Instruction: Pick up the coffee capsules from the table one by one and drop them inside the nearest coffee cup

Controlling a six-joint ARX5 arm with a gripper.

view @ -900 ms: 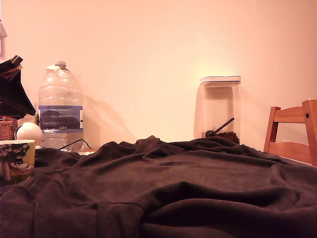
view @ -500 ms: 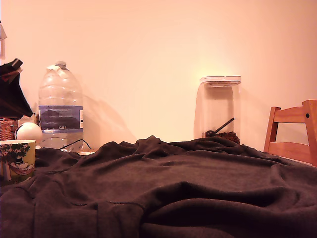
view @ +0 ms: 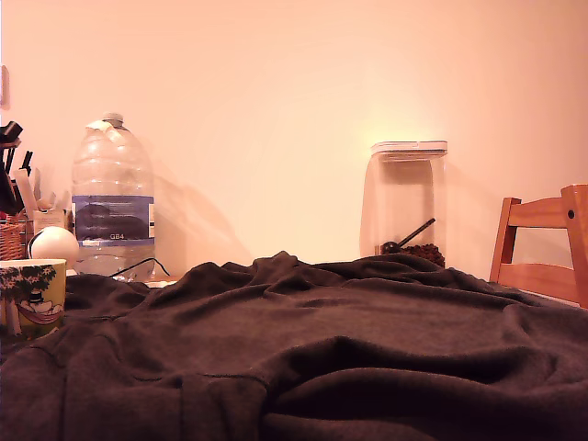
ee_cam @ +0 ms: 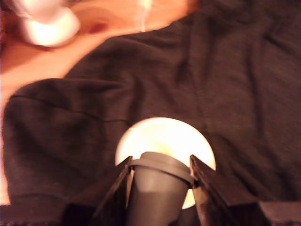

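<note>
In the wrist view my gripper (ee_cam: pixel 160 163) is shut on a dark coffee capsule (ee_cam: pixel 156 188), a finger on each side of it. Directly beneath the capsule is the pale round mouth of the coffee cup (ee_cam: pixel 164 132), which stands on the table's wrinkled dark brown fabric (ee_cam: pixel 235 94). In the exterior view the yellow-green cup with its tree print (view: pixel 29 296) sits at the far left edge on the same fabric (view: pixel 349 349). The arm is almost wholly out of that view. No other capsules show in either view.
In the exterior view a large water bottle (view: pixel 112 197), a white ball (view: pixel 53 246) and a wicker basket (view: pixel 11 239) stand behind the cup. A clear lidded canister (view: pixel 409 202) stands at the back and a wooden chair (view: pixel 547 243) at the right.
The dark arm shape at the exterior view's left edge has slid out to the left, uncovering thin dark items above the basket. The cup and fabric have not moved.
</note>
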